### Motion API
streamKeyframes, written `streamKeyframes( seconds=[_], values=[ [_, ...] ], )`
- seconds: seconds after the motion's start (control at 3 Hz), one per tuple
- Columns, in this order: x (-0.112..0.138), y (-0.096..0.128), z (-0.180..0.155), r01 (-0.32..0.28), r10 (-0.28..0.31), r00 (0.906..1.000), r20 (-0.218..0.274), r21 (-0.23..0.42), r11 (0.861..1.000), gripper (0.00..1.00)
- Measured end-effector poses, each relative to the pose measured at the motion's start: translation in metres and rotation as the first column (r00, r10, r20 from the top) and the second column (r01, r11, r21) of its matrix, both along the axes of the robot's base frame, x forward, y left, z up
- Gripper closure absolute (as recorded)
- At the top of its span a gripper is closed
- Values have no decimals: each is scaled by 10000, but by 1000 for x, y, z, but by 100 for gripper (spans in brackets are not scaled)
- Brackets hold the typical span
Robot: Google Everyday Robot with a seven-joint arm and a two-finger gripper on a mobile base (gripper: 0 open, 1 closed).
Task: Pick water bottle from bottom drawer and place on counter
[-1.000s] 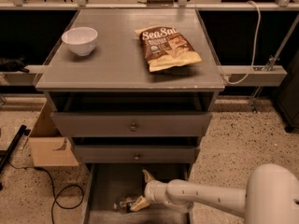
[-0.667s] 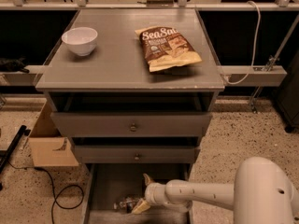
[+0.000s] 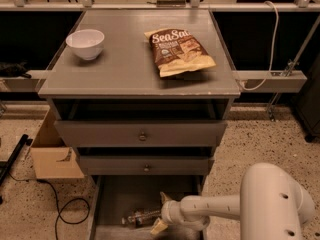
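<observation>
While you are taking stock, item one, the water bottle (image 3: 140, 217), is lying on its side on the floor of the bottom drawer (image 3: 115, 194), toward that drawer's front, its long axis running across the drawer's width. Appearance: it is showing as small, clear and crinkled, with a darker band about its body; the cap is not showing plainly. Handling, as a judgement: it is likely weighing little, yielding under pressure and rolling readily on the flat drawer floor, so you are best taking it across the body near the middle, squeezing gently enough not to crush it or squirt it out. Item two, the gripper (image 3: 161, 213), is reaching into the bottom drawer from its right side, jaws spread apart, one tan finger (image 3: 159, 227) nearer the drawer's front, the other nearer its back, the bottle's right end appearing to lie between them, not yet clamped. Item three, the counter (image 3: 130, 64), is sitting well above the bottom drawer, carrying a white bowl (image 3: 85, 43) and a chip bag (image 3: 180, 51).
</observation>
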State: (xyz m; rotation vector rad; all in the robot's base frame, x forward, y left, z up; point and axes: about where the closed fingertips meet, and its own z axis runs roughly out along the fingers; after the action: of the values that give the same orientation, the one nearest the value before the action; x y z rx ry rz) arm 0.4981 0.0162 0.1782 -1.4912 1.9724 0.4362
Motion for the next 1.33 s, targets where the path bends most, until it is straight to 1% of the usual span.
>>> streamKeyframes(
  seconds=[0.33, 0.67, 1.0, 1.33],
  values=[
    [7, 15, -6, -177, 176, 9998, -90, -69, 9998, 0],
    [18, 44, -19, -445, 442, 9988, -203, -146, 9989, 0],
    [22, 41, -21, -384, 381, 9992, -154, -203, 9991, 0],
    [24, 29, -28, -188, 186, 9998, -92, -231, 9996, 0]
  ],
)
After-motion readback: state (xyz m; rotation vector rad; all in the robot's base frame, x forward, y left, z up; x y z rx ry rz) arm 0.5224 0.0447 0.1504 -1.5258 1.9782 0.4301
